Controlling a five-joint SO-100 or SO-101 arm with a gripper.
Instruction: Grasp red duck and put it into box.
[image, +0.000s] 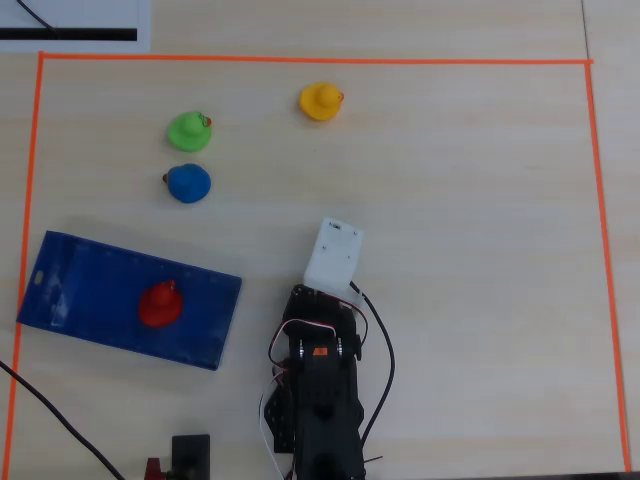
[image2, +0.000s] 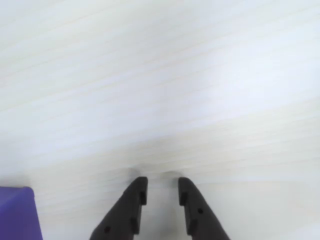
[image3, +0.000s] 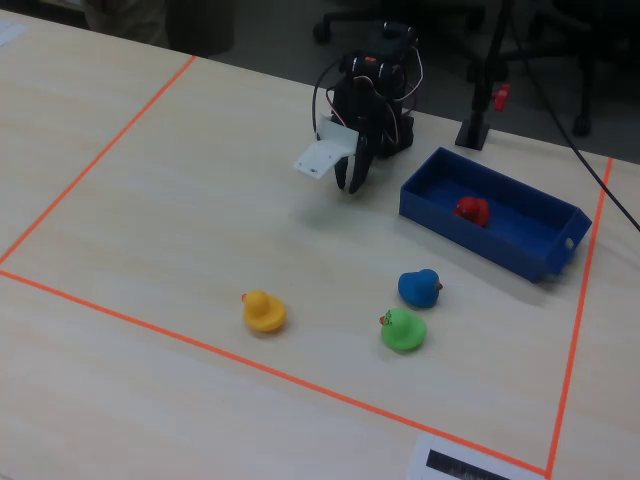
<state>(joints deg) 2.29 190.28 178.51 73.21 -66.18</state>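
Note:
The red duck (image: 159, 303) sits inside the blue box (image: 70, 275), near its middle; in the fixed view the duck (image3: 472, 210) lies in the box (image3: 545, 243) at the right. My gripper (image2: 160, 182) hangs low over bare table beside the box, its jaws a little apart with nothing between them. In the fixed view the gripper (image3: 352, 185) points down just left of the box. In the overhead view its fingers are hidden under the white wrist camera housing (image: 333, 253). A corner of the box (image2: 17, 215) shows at the lower left of the wrist view.
A blue duck (image: 188, 183), a green duck (image: 188, 131) and a yellow duck (image: 320, 101) stand on the table beyond the box. Orange tape (image: 300, 60) frames the work area. The arm's base (image: 318, 400) and cables sit at the near edge.

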